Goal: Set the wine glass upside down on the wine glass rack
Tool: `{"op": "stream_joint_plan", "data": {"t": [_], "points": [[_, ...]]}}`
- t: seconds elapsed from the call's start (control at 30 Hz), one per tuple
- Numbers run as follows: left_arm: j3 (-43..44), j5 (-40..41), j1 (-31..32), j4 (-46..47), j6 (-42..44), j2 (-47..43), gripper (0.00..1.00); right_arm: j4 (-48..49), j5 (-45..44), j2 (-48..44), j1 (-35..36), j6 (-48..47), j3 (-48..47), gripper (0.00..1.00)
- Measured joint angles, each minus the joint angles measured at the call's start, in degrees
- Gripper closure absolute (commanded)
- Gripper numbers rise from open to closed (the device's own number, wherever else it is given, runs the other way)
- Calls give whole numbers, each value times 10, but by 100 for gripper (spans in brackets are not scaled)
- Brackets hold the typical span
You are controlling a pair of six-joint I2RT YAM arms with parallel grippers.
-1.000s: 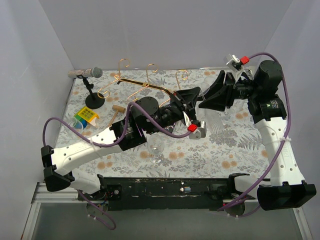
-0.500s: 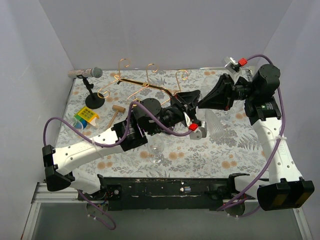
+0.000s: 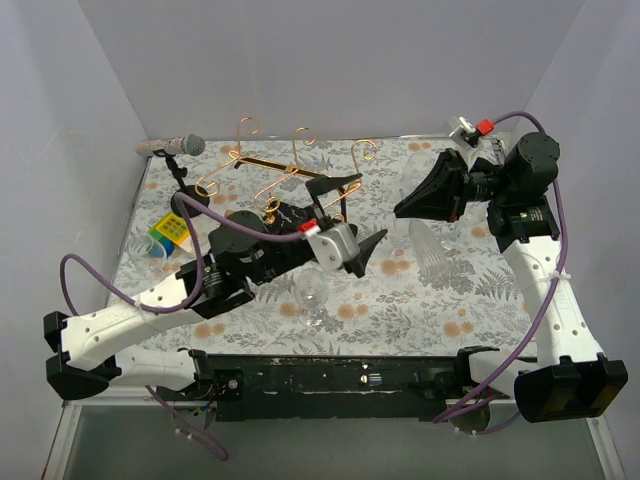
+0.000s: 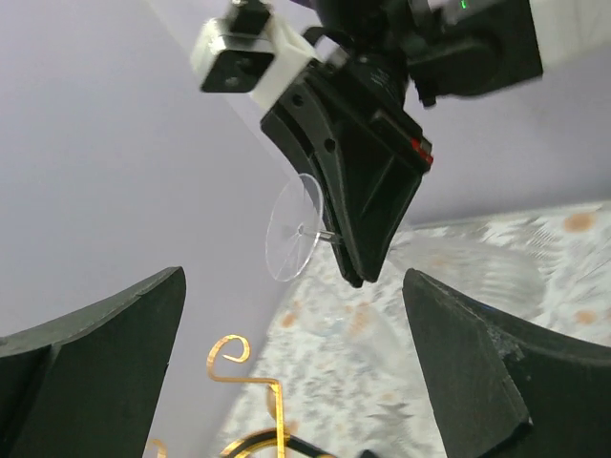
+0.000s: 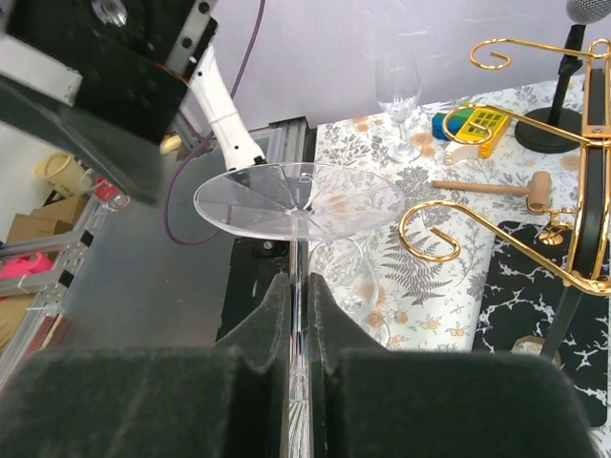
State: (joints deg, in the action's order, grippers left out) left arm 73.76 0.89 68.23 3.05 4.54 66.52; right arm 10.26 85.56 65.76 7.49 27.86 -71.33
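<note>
Black mic stand (image 3: 188, 200) sits far left at the back, w/ a coloured box (image 3: 170, 232) just in front of it. Next along, the gold-wire wine glass rack (image 3: 285, 167) stands on the floral table (image 3: 470, 300), curled ends up, nothing hanging on it. Left gripper (image 3: 365, 210) is just right of the rack, fingers spread wide, holding nothing. A spare stemmed glass (image 3: 312, 295) stands upright near the front edge, below that gripper. Further right, a ribbed clear wine glass (image 3: 425, 250) bowl hangs in the air. Above it, right gripper (image 3: 402, 207) pinches the wine glass (image 4: 289, 232) by its stem, foot disc sticking out past the fingertips twd the rack. It's in the air, not touching the rack. Bowel end can be made out.
</note>
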Motion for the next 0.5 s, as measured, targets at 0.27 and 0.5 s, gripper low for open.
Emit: {"op": "stream_joint_plan", "data": {"t": [0.27,0.5], "points": [[103,45,-18,-94,-366,-26,2,-306,-91,50,-1,-292,-148,99],[99,-26,-107,-117,-650,-47,2,-405,-125,33,-1,-445,-165,99]]}}
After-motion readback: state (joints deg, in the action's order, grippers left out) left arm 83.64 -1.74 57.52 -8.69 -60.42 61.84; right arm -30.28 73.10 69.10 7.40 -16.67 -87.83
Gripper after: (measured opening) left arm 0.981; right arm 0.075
